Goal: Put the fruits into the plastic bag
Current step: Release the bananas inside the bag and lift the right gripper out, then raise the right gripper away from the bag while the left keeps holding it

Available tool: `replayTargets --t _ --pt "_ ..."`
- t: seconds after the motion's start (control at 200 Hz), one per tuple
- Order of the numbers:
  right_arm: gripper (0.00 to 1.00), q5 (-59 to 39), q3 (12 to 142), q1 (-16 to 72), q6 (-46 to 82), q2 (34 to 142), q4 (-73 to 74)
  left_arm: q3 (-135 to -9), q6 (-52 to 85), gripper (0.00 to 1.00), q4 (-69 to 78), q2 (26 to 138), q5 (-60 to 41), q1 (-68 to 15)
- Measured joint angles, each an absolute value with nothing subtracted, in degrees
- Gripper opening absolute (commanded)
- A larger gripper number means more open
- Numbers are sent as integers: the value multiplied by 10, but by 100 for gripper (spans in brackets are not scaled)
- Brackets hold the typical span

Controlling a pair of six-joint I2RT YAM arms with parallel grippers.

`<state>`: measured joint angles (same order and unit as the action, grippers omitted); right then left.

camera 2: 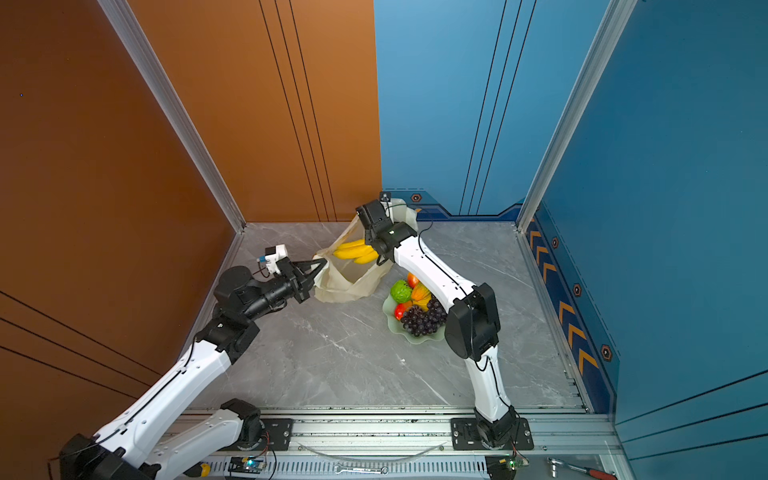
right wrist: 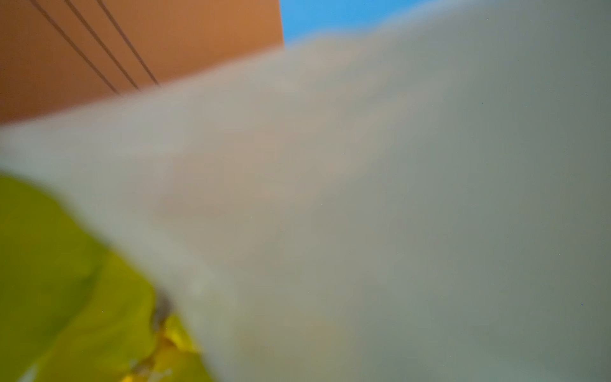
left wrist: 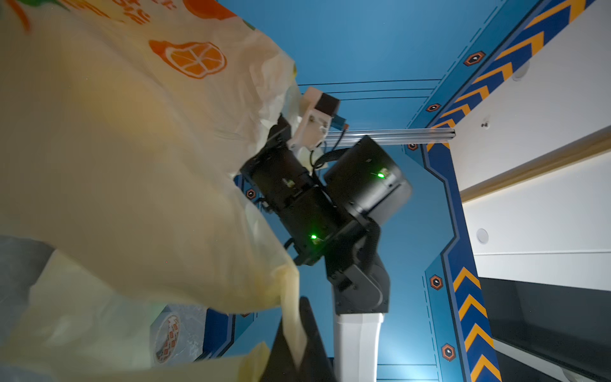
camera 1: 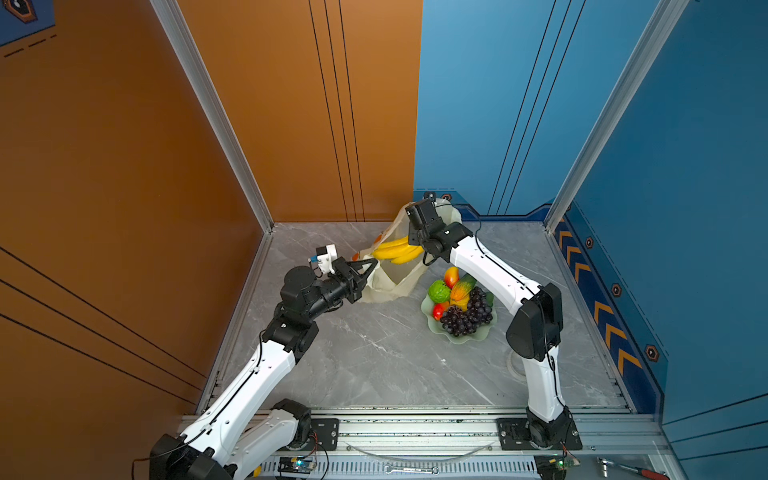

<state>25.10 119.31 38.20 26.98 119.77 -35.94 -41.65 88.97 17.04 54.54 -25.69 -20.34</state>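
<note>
The cream plastic bag (camera 1: 395,286) (camera 2: 345,289) stands with its mouth open at the back of the table. My left gripper (camera 1: 373,263) (left wrist: 299,347) is shut on a strip of its rim, pulling that side toward the left. A yellow banana bunch (camera 1: 392,249) (camera 2: 353,251) hangs over the bag's mouth from my right gripper (camera 1: 419,243), whose fingers are hidden under the wrist. In the right wrist view blurred bag film (right wrist: 363,198) covers most of the lens beside the bananas (right wrist: 66,281). Purple grapes (camera 1: 465,316), a bumpy green fruit (camera 1: 439,291), a papaya (camera 1: 462,287) and a mango (camera 1: 451,275) are the other fruits in view.
Those fruits lie piled in a pale green wavy dish (camera 1: 457,337) just right of the bag, under my right forearm. Orange and blue walls close the back and sides. A wrench (camera 1: 411,469) and a red-handled ratchet (camera 1: 631,469) lie on the front rail.
</note>
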Motion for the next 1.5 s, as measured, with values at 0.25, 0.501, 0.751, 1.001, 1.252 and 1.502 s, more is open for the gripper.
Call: replayTargets --t 0.25,0.501,0.751,1.001,1.252,1.502 --pt "54 192 1214 430 295 1260 -377 -351 912 0 153 501 -219 -215" --pt "54 152 1214 408 323 1328 -412 -354 909 0 107 461 -203 -210" --pt "75 127 1251 378 325 1344 -420 -355 911 0 96 470 -199 -210" --pt "81 114 1256 360 323 1347 -421 -388 913 0 85 544 -193 -202" --pt "90 76 1273 347 315 1347 -438 -459 907 0 101 633 -207 -191" --pt "90 32 1281 337 317 1317 -474 -471 903 0 119 649 -220 -176"
